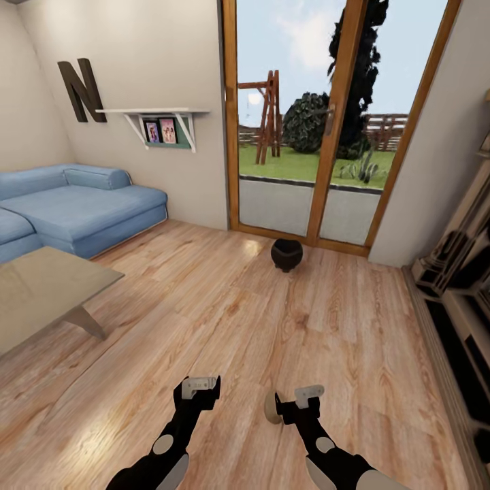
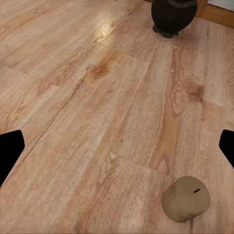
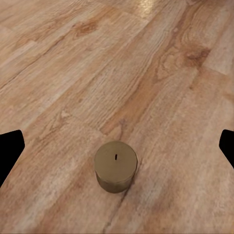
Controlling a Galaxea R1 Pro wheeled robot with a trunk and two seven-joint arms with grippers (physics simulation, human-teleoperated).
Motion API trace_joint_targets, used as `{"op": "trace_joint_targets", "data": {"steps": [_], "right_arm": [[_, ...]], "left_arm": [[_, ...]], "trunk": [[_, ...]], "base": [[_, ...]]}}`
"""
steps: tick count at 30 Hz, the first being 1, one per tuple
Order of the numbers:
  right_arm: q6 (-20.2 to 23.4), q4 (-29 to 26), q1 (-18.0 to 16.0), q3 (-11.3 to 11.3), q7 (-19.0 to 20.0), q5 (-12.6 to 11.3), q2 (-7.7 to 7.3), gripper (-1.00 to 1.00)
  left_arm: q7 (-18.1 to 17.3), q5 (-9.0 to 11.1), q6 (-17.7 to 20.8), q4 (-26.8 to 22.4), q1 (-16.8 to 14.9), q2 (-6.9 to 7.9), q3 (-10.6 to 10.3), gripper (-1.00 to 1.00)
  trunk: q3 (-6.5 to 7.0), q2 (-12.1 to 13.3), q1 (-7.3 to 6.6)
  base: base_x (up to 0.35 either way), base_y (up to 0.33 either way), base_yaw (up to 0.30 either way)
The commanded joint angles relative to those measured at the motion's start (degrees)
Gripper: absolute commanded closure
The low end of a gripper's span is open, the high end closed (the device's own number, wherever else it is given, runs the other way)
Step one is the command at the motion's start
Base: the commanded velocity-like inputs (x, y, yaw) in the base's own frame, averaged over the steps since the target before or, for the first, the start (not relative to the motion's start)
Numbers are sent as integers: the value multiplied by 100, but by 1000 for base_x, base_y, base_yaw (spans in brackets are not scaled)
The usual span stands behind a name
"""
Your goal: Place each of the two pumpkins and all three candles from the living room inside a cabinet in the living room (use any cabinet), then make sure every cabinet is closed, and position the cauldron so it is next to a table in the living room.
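Wooden floor (image 1: pixel 224 320) spans the room. A blue sofa (image 1: pixel 75 207) stands far left, with the table (image 1: pixel 41 289) in front of it at left. The glazed door (image 1: pixel 320 122) fills the far wall; the cauldron (image 1: pixel 286 254) stands on the floor just before it. The left gripper (image 1: pixel 199 389) and right gripper (image 1: pixel 306 398) hover near, each with fingers spread wide, holding nothing. One candle (image 3: pixel 116 166) stands upright on the floor just left of the right gripper.

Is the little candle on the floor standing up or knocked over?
Standing up. In the right wrist view the candle rests on the wooden floor with its flat top and dark wick facing upward.
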Motion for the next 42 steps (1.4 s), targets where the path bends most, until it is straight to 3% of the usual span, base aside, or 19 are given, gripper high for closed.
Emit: {"op": "trace_joint_targets", "data": {"steps": [1,7,11,16,17,20,21,24,27,32,37,42], "right_arm": [[0,1,0,0,0,1,0,-100],[0,3,0,4,0,-2,7,-100],[0,4,0,5,0,-1,6,-100],[0,4,0,5,0,1,9,-100],[0,4,0,5,0,1,9,-100],[0,4,0,5,0,1,9,-100],[0,4,0,5,0,1,9,-100],[0,4,0,5,0,1,9,-100],[0,1,0,5,0,1,9,-100],[0,-5,0,5,8,1,9,-100],[0,-5,0,6,12,2,9,-100],[0,-5,0,8,17,5,9,-100]], "left_arm": [[3,1,7,-5,0,0,3,-100],[24,33,61,-394,-36,31,99,-100],[40,18,246,-795,-73,51,299,-100],[18,23,981,-875,-426,60,959,-100],[13,42,1110,-883,-631,61,1086,-100],[-25,63,1516,-945,-952,48,1194,-100],[-472,267,2062,-1240,-1138,11,1249,-100],[-1108,960,2208,-1420,-1328,25,1254,-100],[-1603,1295,2231,-1437,-1414,52,1256,-100],[-2911,1883,2391,-1470,-1455,91,1261,-100],[-4202,2051,3473,-1695,-1463,82,1417,-100],[-5085,2076,3762,-1874,-1459,90,1826,-100]], "trunk": [[-18,-42,23],[-126,-282,154],[-198,-443,242],[-288,-643,352],[-306,-683,374],[-360,-804,440],[-377,-844,462],[-431,-964,528],[-485,-1084,594],[-575,-1285,703],[-665,-1485,813],[-755,-1686,923]], "base": [[0,0,0],[0,0,0],[0,0,0],[0,0,0],[0,0,0],[0,0,0],[0,0,0],[0,0,0],[0,0,0],[0,0,0],[0,0,0],[0,0,0]]}}
